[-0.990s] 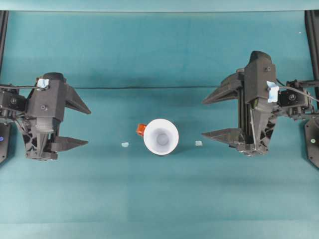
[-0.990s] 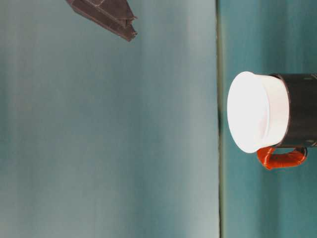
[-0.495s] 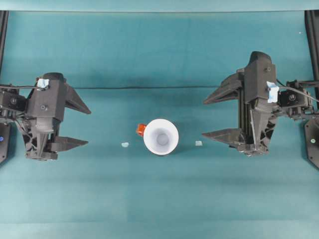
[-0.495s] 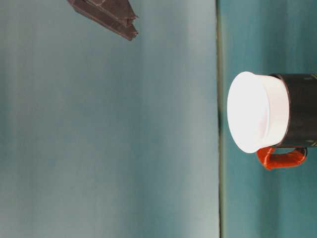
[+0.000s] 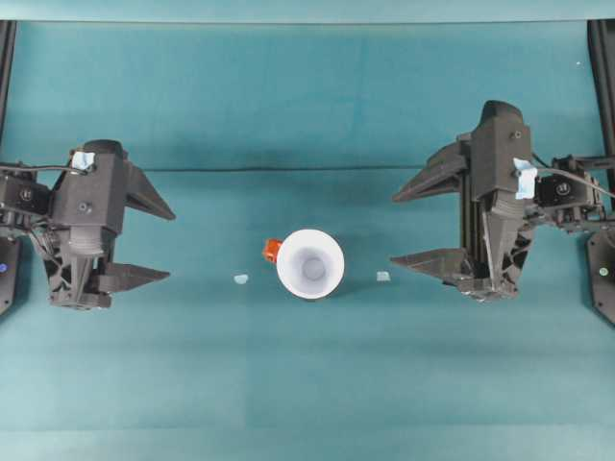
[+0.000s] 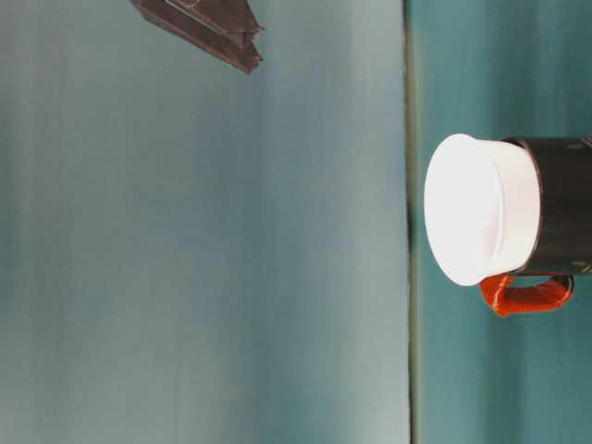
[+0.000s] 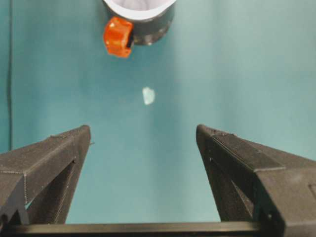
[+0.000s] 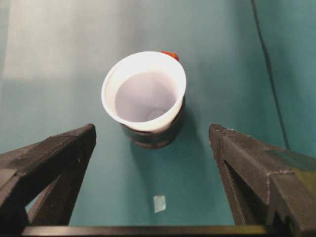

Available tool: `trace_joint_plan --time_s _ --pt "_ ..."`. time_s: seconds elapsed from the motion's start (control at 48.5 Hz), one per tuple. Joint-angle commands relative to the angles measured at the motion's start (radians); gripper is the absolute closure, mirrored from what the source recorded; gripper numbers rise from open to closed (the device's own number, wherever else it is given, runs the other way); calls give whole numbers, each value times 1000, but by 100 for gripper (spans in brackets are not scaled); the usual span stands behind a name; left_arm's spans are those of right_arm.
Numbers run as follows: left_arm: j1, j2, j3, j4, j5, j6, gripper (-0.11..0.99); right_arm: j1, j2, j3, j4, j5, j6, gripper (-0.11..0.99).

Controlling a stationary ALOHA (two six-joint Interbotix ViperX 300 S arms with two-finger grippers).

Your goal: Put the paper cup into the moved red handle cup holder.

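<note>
White paper cup (image 5: 310, 263) in red handle cup holder (image 8: 154, 138), tools spread

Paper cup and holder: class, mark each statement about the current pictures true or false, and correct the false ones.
1. The paper cup sits inside the holder. True.
2. The left gripper is shut on the cup. False: it is open and stands apart from the cup, holding nothing.
3. The holder's red handle points toward the left gripper's side in the overhead view. True.
4. The cup lies on its side. False: it stands upright, its open rim up.
5. The right gripper is open. True.
6. The cup's rim is level with the holder's top. False: the cup rises above the holder.
</note>
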Motion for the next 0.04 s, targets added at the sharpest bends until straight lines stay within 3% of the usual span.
trace_joint_plan --time_s 0.0,0.021 --pt "-2 -8 -11 2 -8 0 -7 3 -11 -8 3 -11 2 1" --pt "-2 -6 -11 2 -6 0 -7 2 -11 -8 3 -9 2 1"
